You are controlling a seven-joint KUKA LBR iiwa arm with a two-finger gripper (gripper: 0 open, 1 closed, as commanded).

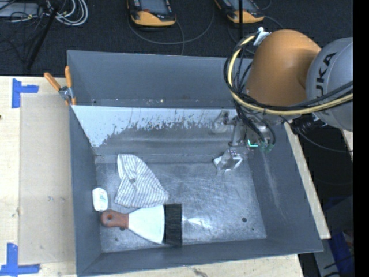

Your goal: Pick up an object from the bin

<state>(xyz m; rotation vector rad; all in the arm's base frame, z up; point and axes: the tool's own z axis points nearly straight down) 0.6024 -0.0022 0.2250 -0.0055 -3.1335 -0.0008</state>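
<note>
My gripper (pixel 229 162) hangs low over the bare bin floor at the back right, below the arm's orange cover, with no loose thing under it. A striped grey-and-white cloth (pixel 138 183) lies crumpled at the left of the bin, well away from the gripper. Just in front of the cloth lies a brush (pixel 153 223) with a red-brown handle, a white body and black bristles. A small white oval thing (pixel 100 199) rests against the left wall beside the cloth.
The arm reaches in from the right, with cables looped around its orange cover. The bin's sloped walls rise close behind and to the right of the gripper. Bare floor stretches from the gripper to the front right corner.
</note>
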